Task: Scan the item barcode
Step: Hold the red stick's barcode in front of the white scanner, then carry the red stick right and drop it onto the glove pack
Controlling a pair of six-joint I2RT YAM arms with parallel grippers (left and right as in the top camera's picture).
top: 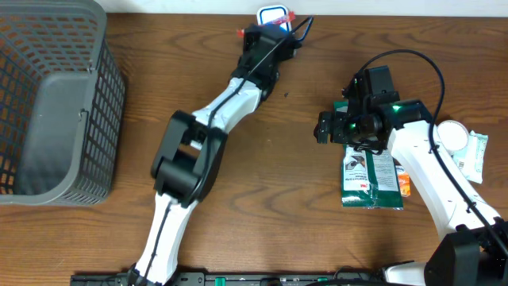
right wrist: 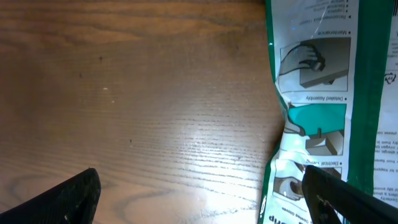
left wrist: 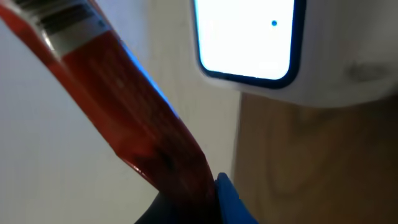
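Observation:
My left gripper (top: 266, 37) reaches to the table's far edge and is shut on a flat red item (left wrist: 134, 118). In the left wrist view, a blue pad (left wrist: 231, 200) presses on the item's lower end. A barcode strip (left wrist: 62, 18) shows at its upper end, beside the scanner (left wrist: 249, 43) with its lit white window. From overhead the scanner (top: 272, 14) stands just beyond the gripper. My right gripper (top: 333, 127) hangs open over bare wood at the left edge of a green and white packet (top: 371, 179). Its fingers (right wrist: 68, 196) stand wide apart with nothing between them.
A grey mesh basket (top: 55, 103) fills the left end of the table. A white round object (top: 454, 135) and a small white-green packet (top: 476, 155) lie at the right, behind the right arm. An orange bit (top: 405, 187) pokes out by the green packet.

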